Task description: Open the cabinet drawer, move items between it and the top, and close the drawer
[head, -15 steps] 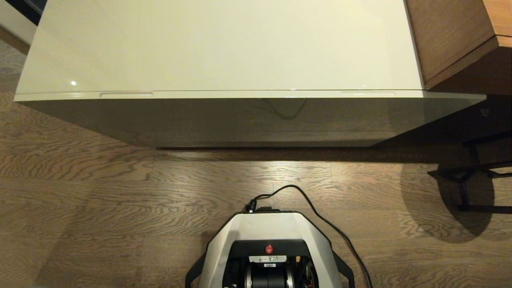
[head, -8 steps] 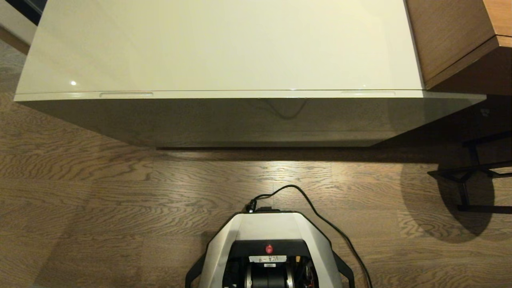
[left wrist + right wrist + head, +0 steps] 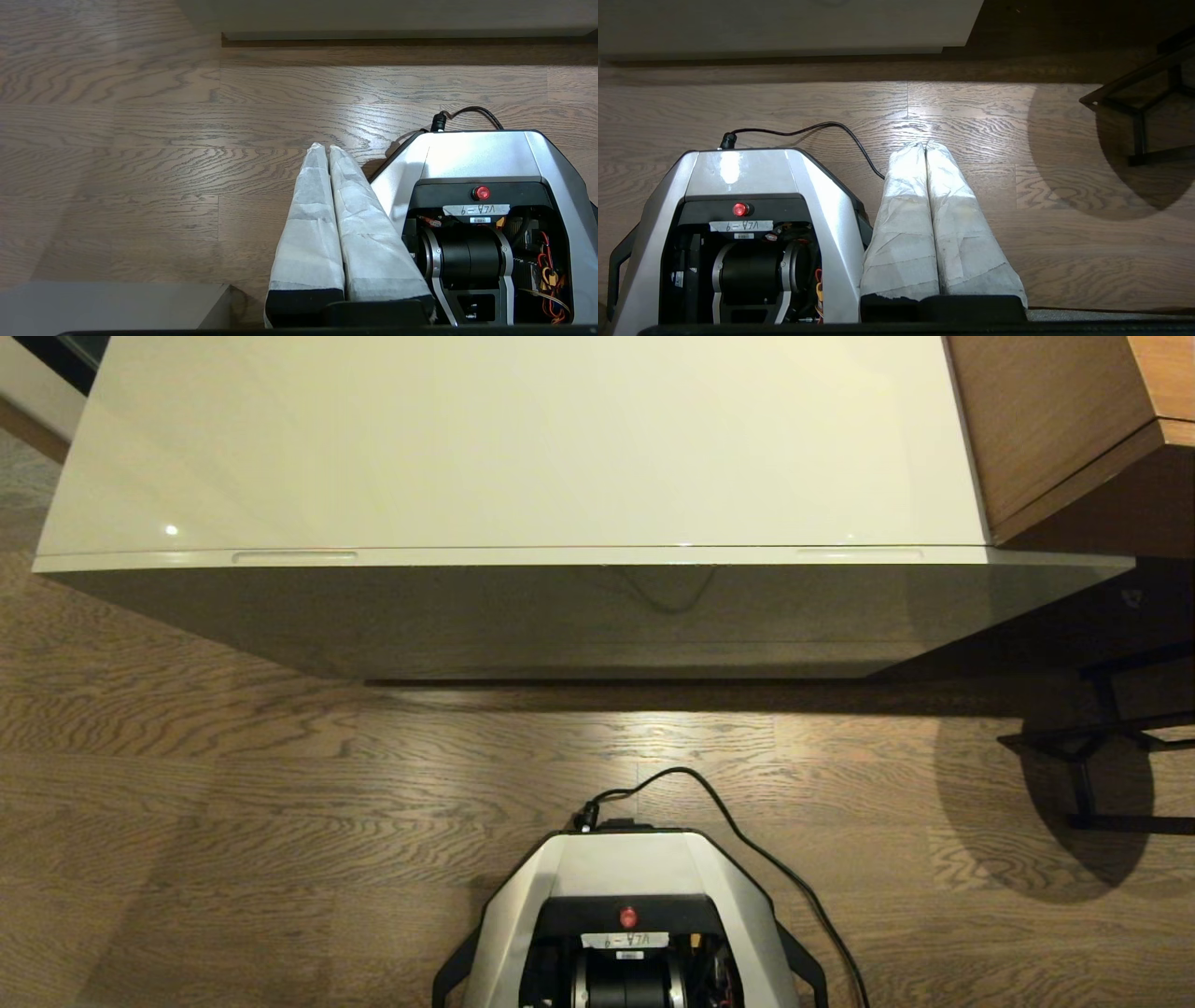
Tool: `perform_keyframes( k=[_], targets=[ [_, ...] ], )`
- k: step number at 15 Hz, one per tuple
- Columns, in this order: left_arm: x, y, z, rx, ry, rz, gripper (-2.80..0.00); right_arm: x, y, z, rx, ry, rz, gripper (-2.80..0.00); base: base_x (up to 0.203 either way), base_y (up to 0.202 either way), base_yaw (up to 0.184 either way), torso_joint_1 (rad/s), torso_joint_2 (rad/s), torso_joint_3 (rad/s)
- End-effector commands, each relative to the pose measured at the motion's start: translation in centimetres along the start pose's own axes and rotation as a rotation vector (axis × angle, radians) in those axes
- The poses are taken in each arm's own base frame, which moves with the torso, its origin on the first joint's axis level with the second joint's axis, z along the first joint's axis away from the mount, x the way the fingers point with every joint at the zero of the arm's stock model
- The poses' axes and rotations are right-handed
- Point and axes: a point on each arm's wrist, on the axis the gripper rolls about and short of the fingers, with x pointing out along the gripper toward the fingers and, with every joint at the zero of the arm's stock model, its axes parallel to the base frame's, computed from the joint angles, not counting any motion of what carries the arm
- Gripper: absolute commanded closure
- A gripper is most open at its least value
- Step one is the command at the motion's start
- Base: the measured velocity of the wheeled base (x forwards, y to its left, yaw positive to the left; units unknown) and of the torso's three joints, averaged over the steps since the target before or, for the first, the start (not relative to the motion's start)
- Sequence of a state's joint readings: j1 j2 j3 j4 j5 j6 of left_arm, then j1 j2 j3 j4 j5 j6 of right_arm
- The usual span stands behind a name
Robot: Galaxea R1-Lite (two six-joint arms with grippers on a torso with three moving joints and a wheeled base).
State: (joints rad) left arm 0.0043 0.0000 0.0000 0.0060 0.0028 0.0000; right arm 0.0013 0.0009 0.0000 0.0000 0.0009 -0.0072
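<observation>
The low wide cabinet stands across the far side of the head view, its glossy cream-white top bare. The cabinet drawer is shut, a thin front edge with one slim slot at the left and one at the right. No items show anywhere. Neither arm reaches into the head view. My left gripper hangs parked over the floor beside my base, its white-wrapped fingers pressed together and empty. My right gripper hangs likewise on the other side, shut and empty.
My silver base sits on the wooden floor a short way from the cabinet, a black cable trailing to its right. Brown wooden furniture adjoins the cabinet's right end. A black metal frame stands on the floor at right.
</observation>
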Motion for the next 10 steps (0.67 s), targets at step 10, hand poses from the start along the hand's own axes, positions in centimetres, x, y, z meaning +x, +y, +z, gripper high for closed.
perform_keyframes(
  k=[10],
  targets=[
    [0.01,0.01,-0.04,0.002,0.006,0.002,0.00,0.02,0.00,-0.03,0.020,0.001,-0.001,0.00,0.000,0.000,0.000,0.000,0.00,0.000]
  ],
)
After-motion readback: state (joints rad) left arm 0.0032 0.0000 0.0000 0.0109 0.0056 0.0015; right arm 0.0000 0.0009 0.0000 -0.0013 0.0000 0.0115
